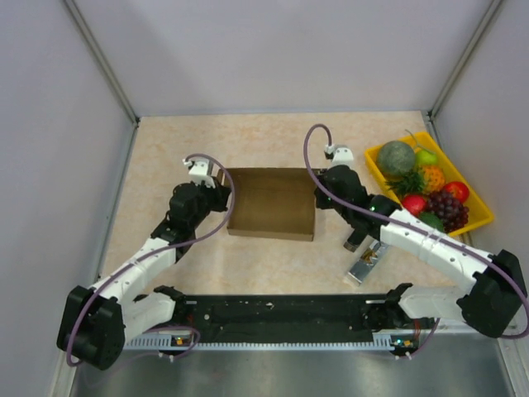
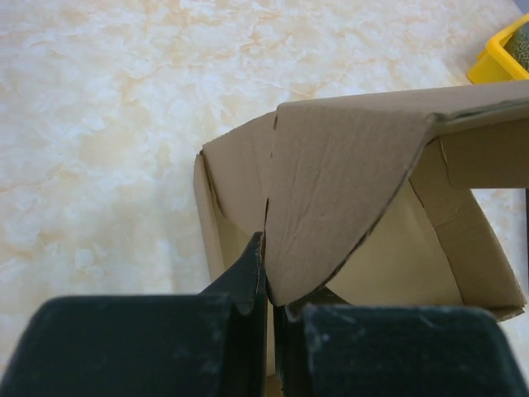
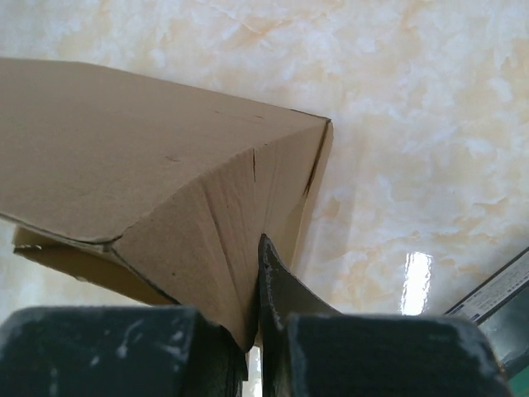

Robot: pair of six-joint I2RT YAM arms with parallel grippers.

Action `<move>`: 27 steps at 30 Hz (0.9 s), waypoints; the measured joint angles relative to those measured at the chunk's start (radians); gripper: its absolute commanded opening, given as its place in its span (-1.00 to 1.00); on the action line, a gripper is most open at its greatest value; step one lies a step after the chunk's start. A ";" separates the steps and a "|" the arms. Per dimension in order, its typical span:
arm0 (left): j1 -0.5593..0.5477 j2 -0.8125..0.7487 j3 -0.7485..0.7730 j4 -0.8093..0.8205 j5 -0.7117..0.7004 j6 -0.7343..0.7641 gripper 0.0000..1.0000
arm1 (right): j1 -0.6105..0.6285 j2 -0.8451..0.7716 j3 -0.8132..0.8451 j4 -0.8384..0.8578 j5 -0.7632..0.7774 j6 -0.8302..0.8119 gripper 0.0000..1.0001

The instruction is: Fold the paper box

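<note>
Marbled beige counter, grey walls around. Paper box resting between both hands, open side up, long axis running from one hand to the other. Left hand clenched on the near end flap. Right hand clenched on the opposite end's folded corner. Yellow tray beyond right hand, apart from box.

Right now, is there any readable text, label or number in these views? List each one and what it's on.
No text is readable in any view.
paper box: plain brown cardboard, no print on the faces shown.
yellow tray: no label visible.
grey strip at the lower right of the right wrist view: faint marks, too blurred to read.
</note>
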 measured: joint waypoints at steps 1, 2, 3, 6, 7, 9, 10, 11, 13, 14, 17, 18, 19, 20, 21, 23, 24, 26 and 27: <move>-0.001 -0.008 -0.020 0.019 -0.004 -0.004 -1.00 | 0.015 -0.019 -0.034 0.028 0.015 -0.014 -1.00; -0.003 -0.018 -0.051 0.056 -0.010 -0.011 -1.00 | 0.034 -0.040 -0.073 0.068 0.032 -0.027 -0.92; -0.004 -0.025 -0.076 0.085 -0.015 -0.016 -1.00 | 0.049 -0.055 -0.103 0.095 0.050 -0.039 -0.85; -0.006 -0.034 -0.126 0.153 -0.026 -0.026 -1.00 | 0.075 -0.083 -0.179 0.175 0.074 -0.050 -0.54; -0.008 -0.034 -0.138 0.173 -0.029 -0.026 -1.00 | 0.077 -0.088 -0.201 0.189 0.067 -0.049 -0.45; -0.011 -0.034 -0.158 0.205 -0.037 -0.026 -1.00 | 0.083 -0.089 -0.223 0.185 0.056 -0.041 -0.14; -0.011 -0.034 -0.166 0.219 -0.042 -0.026 -1.00 | 0.085 -0.089 -0.236 0.174 0.044 -0.032 0.01; -0.011 -0.034 -0.174 0.232 -0.045 -0.027 -1.00 | 0.088 -0.095 -0.244 0.163 0.034 -0.023 0.19; -0.012 -0.034 -0.193 0.261 -0.055 -0.028 -1.00 | 0.100 -0.135 -0.269 0.128 0.006 -0.011 0.30; -0.012 -0.033 -0.201 0.273 -0.059 -0.029 -1.00 | 0.106 -0.172 -0.283 0.109 -0.012 -0.006 0.37; -0.013 -0.026 -0.214 0.298 -0.059 -0.031 -1.00 | 0.116 -0.315 -0.314 0.035 -0.067 0.010 0.59; -0.013 -0.025 -0.216 0.302 -0.059 -0.031 -1.00 | 0.117 -0.372 -0.316 0.006 -0.085 0.014 0.68; -0.013 -0.025 -0.218 0.305 -0.060 -0.031 -1.00 | 0.117 -0.429 -0.315 -0.018 -0.102 0.019 0.80; -0.013 -0.024 -0.219 0.308 -0.061 -0.031 -1.00 | 0.118 -0.481 -0.312 -0.040 -0.116 0.023 0.84; -0.014 -0.024 -0.220 0.310 -0.062 -0.031 -1.00 | 0.119 -0.525 -0.305 -0.059 -0.132 0.025 0.86; -0.015 -0.023 -0.221 0.311 -0.064 -0.032 -1.00 | 0.119 -0.569 -0.259 -0.106 -0.168 0.029 0.86; -0.016 -0.023 -0.221 0.312 -0.064 -0.033 -1.00 | 0.119 -0.562 -0.219 -0.121 -0.189 0.032 0.86; -0.017 -0.023 -0.225 0.316 -0.066 -0.034 -1.00 | 0.116 -0.487 -0.098 -0.153 -0.225 0.041 0.87; -0.017 -0.023 -0.225 0.317 -0.067 -0.034 -1.00 | 0.113 -0.441 -0.044 -0.156 -0.229 0.050 0.87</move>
